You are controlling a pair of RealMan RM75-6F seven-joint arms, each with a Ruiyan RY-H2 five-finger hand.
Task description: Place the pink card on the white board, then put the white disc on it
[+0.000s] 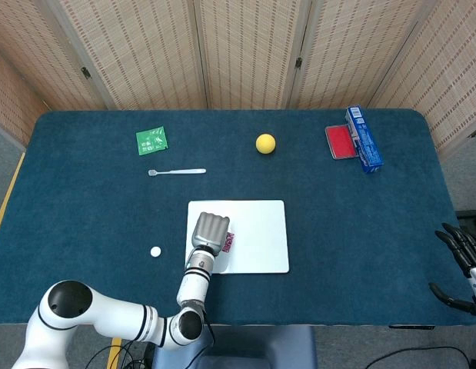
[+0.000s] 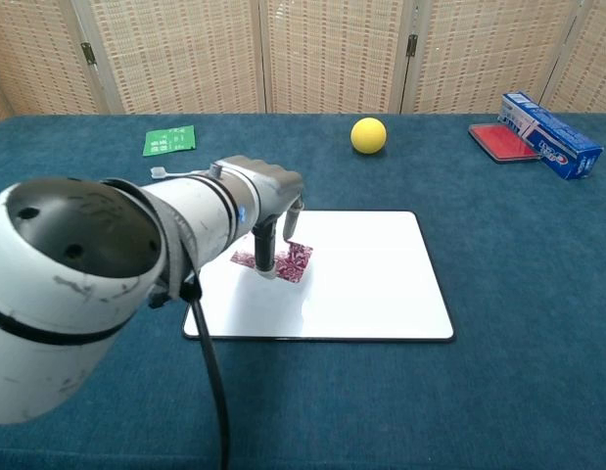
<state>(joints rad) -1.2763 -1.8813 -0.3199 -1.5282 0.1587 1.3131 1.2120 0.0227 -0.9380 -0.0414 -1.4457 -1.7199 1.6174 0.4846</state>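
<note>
One left hand (image 1: 209, 230) pinches pink card (image 2: 286, 260) over white board (image 1: 257, 231), left part. Card thin, light, floppy; edge grip suits. White disc (image 1: 155, 251) waits on surface, small, slippery. Right hand (image 1: 462, 261) released, idle.

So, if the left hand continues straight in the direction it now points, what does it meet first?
Probably nothing on the white board; the left hand, holding the pink card, points toward the table's far edge, passing left of the yellow ball.
</note>
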